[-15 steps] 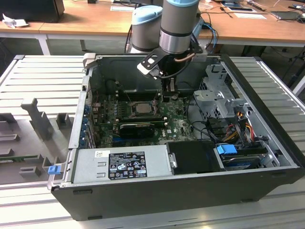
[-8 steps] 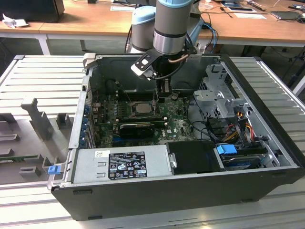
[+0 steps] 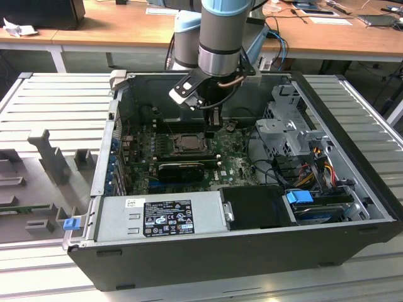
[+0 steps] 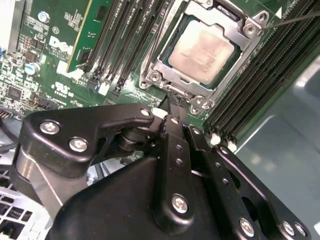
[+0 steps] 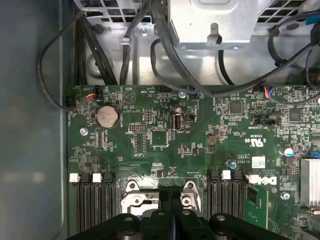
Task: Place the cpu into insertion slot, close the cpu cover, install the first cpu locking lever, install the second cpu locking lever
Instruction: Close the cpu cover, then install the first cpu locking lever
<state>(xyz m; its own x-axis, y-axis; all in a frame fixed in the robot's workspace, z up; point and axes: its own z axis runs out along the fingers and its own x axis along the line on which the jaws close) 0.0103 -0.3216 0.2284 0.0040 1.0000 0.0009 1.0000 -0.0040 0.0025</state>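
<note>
arm (image 3: 221,31) upright, wrist turned straight down, gripper (image 3: 215,118) at its lower end with tips lowest. in both wrist views the two black fingers (image 4: 175,145) lie pressed together along their length, linkage bars folded inward on either side.

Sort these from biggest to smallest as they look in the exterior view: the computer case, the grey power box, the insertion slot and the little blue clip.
1. computer case
2. grey power box
3. insertion slot
4. blue clip
The slot sits farther back, yet looks bigger than the clip.
</note>
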